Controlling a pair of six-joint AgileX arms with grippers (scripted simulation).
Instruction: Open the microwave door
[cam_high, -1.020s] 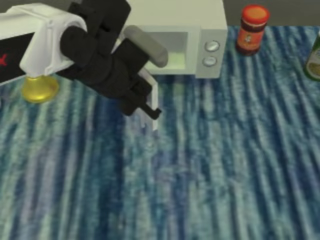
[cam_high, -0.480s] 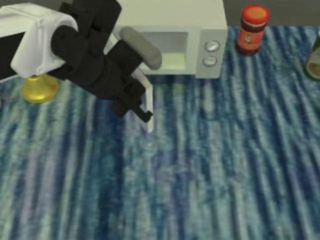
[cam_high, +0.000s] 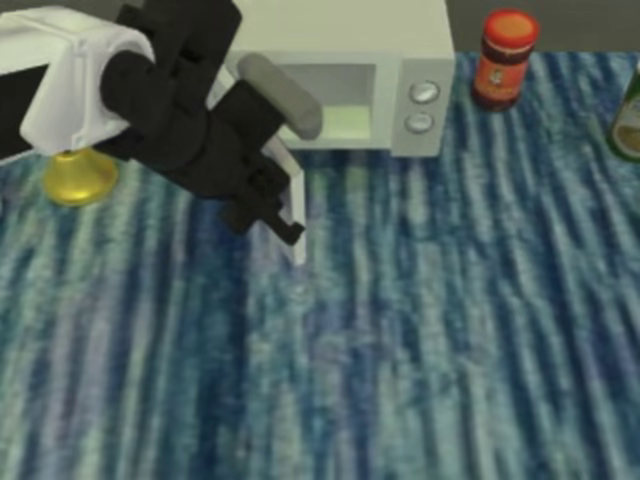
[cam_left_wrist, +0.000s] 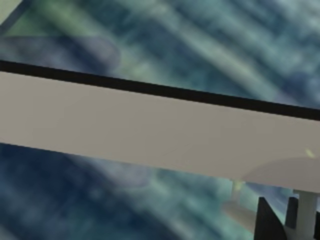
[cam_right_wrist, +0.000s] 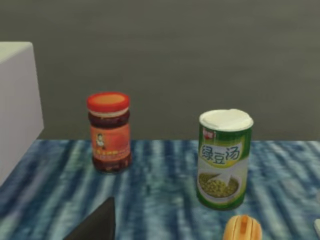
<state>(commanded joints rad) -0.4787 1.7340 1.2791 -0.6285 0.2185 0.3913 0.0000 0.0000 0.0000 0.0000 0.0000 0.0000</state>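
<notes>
The off-white microwave (cam_high: 345, 40) stands at the table's back edge, its cavity (cam_high: 345, 105) exposed beside two silver knobs (cam_high: 424, 93). The microwave door (cam_high: 300, 250) is swung out toward the front and shows edge-on as a thin white strip. My left gripper (cam_high: 286, 225) is shut on the door's free edge. In the left wrist view the door (cam_left_wrist: 150, 125) crosses as a broad beige band, and dark fingers (cam_left_wrist: 267, 222) flank a white bar of it (cam_left_wrist: 306, 215). My right arm is outside the top view; only one dark fingertip (cam_right_wrist: 100, 225) shows in its wrist view.
A gold bell (cam_high: 78, 175) sits left of the microwave under my left arm. A red-lidded jar (cam_high: 504, 58) and a green can (cam_high: 628, 115) stand to the right. The right wrist view shows the jar (cam_right_wrist: 109, 132), the can (cam_right_wrist: 224, 160) and a bread roll (cam_right_wrist: 242, 229).
Over the last second my left gripper drew the door's free edge a little to the left and toward the front, swinging it wider. In the last half second hardly anything moved.
</notes>
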